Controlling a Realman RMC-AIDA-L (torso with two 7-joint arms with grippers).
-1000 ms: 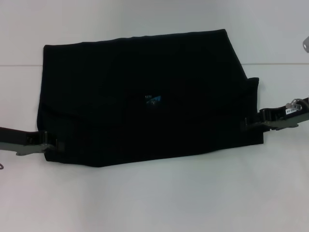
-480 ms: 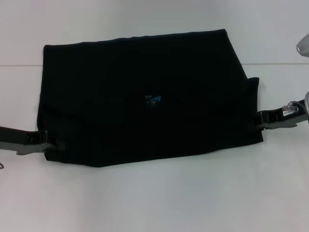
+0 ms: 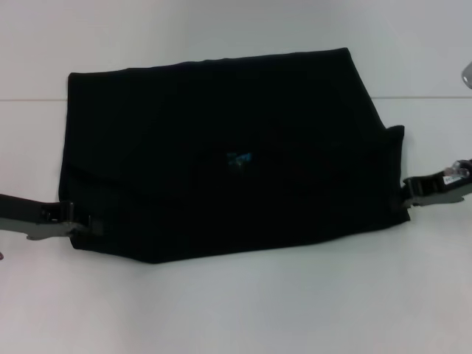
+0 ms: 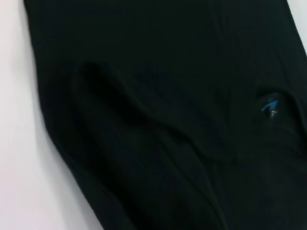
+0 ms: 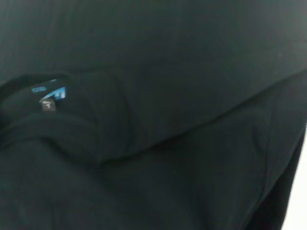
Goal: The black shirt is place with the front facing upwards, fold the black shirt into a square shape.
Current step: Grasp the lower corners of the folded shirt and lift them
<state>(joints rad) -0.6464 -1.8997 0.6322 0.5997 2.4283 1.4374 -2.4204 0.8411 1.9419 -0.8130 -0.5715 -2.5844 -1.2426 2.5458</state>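
The black shirt [image 3: 221, 147] lies flat on the white table [image 3: 236, 302], folded into a wide block, with a small blue mark [image 3: 238, 158] near its middle. No white lettering shows. My left gripper [image 3: 87, 222] is at the shirt's near left corner, shut on the cloth edge. My right gripper [image 3: 405, 193] is at the shirt's right edge, shut on the cloth, which bulges out towards it. The left wrist view shows black cloth [image 4: 168, 120] and the blue mark [image 4: 271, 106]. The right wrist view shows cloth folds [image 5: 168, 120] and the mark [image 5: 50, 91].
A seam line [image 3: 29, 99] runs across the table behind the shirt. A grey object [image 3: 467, 72] peeks in at the right edge. White table surface surrounds the shirt on all sides.
My right gripper has moved to the right and the shirt's right edge has stretched out with it. The whole shirt and my left gripper have shifted slightly right and nearer.
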